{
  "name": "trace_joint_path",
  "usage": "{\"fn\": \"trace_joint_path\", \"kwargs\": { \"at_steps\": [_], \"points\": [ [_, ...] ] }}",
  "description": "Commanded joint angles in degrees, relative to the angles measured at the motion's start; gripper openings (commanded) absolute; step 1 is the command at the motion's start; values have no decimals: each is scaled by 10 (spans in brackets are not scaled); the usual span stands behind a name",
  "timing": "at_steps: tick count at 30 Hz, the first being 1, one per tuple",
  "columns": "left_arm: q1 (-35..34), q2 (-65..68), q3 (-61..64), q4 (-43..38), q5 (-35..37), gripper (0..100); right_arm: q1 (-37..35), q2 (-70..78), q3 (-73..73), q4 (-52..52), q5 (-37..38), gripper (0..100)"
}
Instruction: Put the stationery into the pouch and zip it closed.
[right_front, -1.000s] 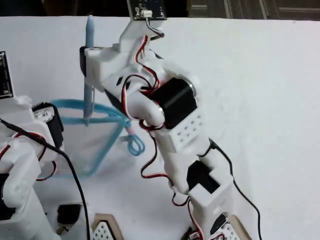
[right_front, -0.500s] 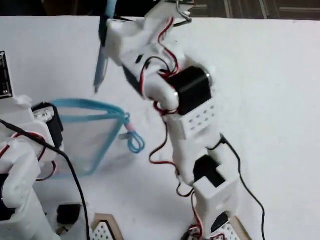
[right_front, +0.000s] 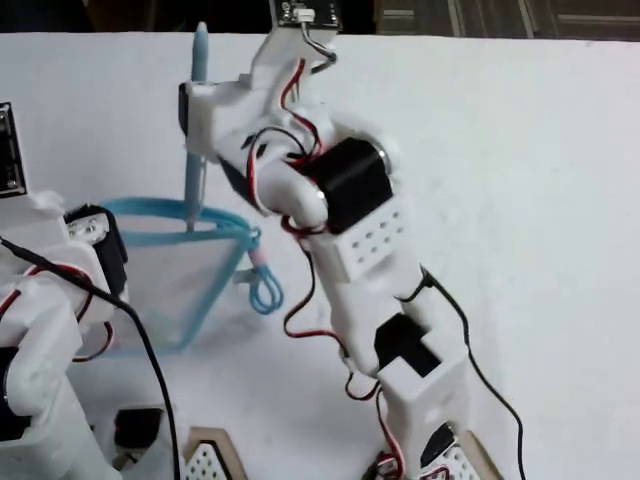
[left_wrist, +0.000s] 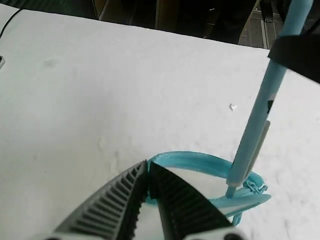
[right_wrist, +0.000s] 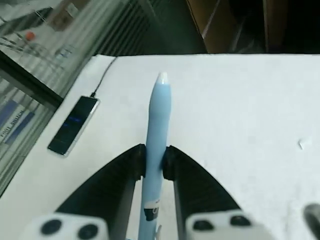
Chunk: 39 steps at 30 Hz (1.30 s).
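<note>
High view: your pen (right_front: 192, 190) has come back down from its lift half a second ago. Its tip is now at the pouch (right_front: 165, 285) mouth, so insertion looks close. Your right gripper (right_wrist: 154, 151) is clamped on the upright pen. Your left gripper (left_wrist: 148, 175) has its fingers together, pinching the pouch rim.

end effector (right_wrist: 154, 162) clamping blue pen (right_wrist: 156, 135), phone (right_wrist: 73, 125)
</note>
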Motion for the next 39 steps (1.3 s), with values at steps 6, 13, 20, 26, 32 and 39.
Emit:
{"fn": "trace_joint_path", "kwargs": {
  "at_steps": [6, 13, 20, 26, 32, 39],
  "points": [
    [-3, 0, -1, -1, 3, 23, -6, 23, 1, 2, -4, 17],
    [-5, 0, -1, -1, 3, 23, -12, 14, 2, 30, -4, 17],
    [-5, 0, 0, -1, 3, 23, -16, 10, 2, 65, -4, 17],
    [-5, 0, 0, -1, 3, 23, -58, -18, 7, 77, 0, 17],
    [-5, 0, 0, -1, 3, 23, -61, -42, 8, 81, 1, 17],
    [-5, 0, 0, -1, 3, 23, -69, -41, 8, 89, 18, 17]
  ]
}}
